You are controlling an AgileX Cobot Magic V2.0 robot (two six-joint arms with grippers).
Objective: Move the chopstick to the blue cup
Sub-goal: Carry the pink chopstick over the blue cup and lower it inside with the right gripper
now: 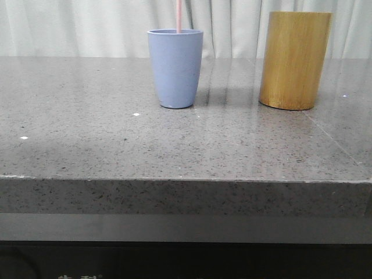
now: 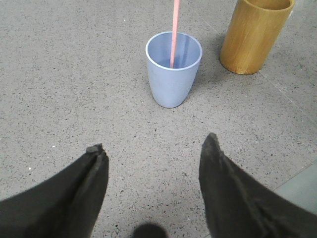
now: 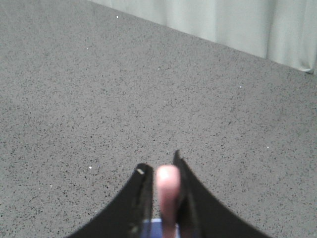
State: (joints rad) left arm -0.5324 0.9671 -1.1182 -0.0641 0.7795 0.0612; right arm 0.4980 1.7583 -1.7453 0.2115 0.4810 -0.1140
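Front view: chopstick upright in blue cup on grey bench, bamboo holder well to its right.
Left wrist view: left gripper fingers spread wide, empty, near the cup.
Right wrist view: right gripper fingers pinching the chopstick's top end.

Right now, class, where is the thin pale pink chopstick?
The thin pale pink chopstick stands with its lower end inside the light blue tapered cup, left of the tall bamboo cylinder in the front view; the right hand grips its top.
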